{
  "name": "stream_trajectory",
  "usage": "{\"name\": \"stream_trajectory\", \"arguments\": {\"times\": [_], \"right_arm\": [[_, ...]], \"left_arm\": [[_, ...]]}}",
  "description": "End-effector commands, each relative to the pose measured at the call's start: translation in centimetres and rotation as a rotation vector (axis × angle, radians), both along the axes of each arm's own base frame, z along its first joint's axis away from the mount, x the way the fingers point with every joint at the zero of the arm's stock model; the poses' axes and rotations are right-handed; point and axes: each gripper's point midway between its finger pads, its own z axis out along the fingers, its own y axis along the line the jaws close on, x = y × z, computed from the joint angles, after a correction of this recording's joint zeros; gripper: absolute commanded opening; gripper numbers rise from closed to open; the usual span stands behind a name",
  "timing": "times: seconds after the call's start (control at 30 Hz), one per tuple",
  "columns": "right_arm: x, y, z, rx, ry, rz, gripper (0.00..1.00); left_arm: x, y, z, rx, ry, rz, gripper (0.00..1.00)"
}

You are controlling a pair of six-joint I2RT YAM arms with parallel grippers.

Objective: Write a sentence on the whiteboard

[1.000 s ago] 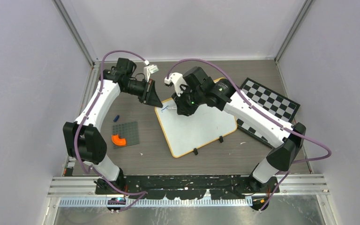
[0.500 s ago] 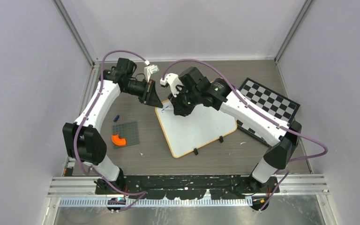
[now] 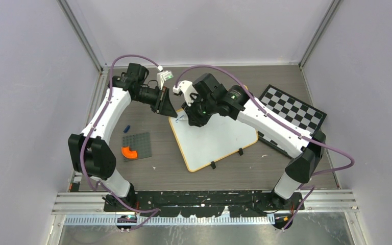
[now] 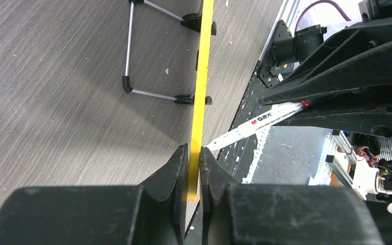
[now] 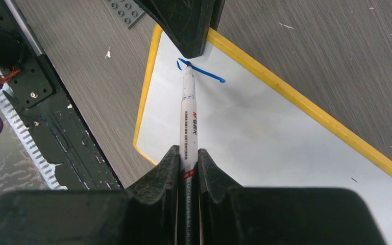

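The whiteboard point(image 3: 219, 140) is sitting at the centre of the top view, its upper left corner being pinched at the yellow frame point(image 4: 199, 76) by the left gripper point(image 4: 194, 166), whose jaws are closed onto the rim. A white marker point(image 5: 189, 109) is being clamped by the right gripper point(image 5: 188, 155), with its tip resting at a short blue stroke point(image 5: 206, 75) near that corner. For legible letters, light even pressure is being called for, with the board being steadied and the left fingers being avoided.
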Motion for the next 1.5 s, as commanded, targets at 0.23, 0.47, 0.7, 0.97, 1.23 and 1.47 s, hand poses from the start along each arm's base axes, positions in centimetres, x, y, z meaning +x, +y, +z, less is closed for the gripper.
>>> {"name": "stream_trajectory", "arguments": {"times": [0.23, 0.47, 0.7, 0.97, 1.23, 1.47], "right_arm": [[-0.3, -0.8, -1.2, -0.012, -0.012, -0.007, 0.0], [-2.1, -1.5, -3.2, -0.03, 0.049, 0.017, 0.0], [-3.2, -2.0, -4.3, -0.046, 0.079, 0.028, 0.0], [-4.0, -2.1, -3.9, -0.036, 0.087, 0.043, 0.0], [-4.4, -1.3, -0.6, 0.039, 0.068, 0.079, 0.0], [-2.8, -1.1, -1.3, 0.001, 0.039, 0.033, 0.0]], "left_arm": [[-0.8, 0.1, 1.0, 0.002, -0.025, 0.0, 0.0], [-0.8, 0.1, 0.9, 0.004, -0.025, 0.0, 0.0], [-0.8, 0.1, 0.8, 0.006, -0.024, 0.002, 0.0], [-0.8, 0.1, 0.8, 0.007, -0.023, 0.002, 0.0], [-0.8, 0.1, 1.0, 0.003, -0.023, 0.001, 0.0], [-0.9, 0.1, 1.2, 0.002, -0.031, 0.0, 0.0]]}}
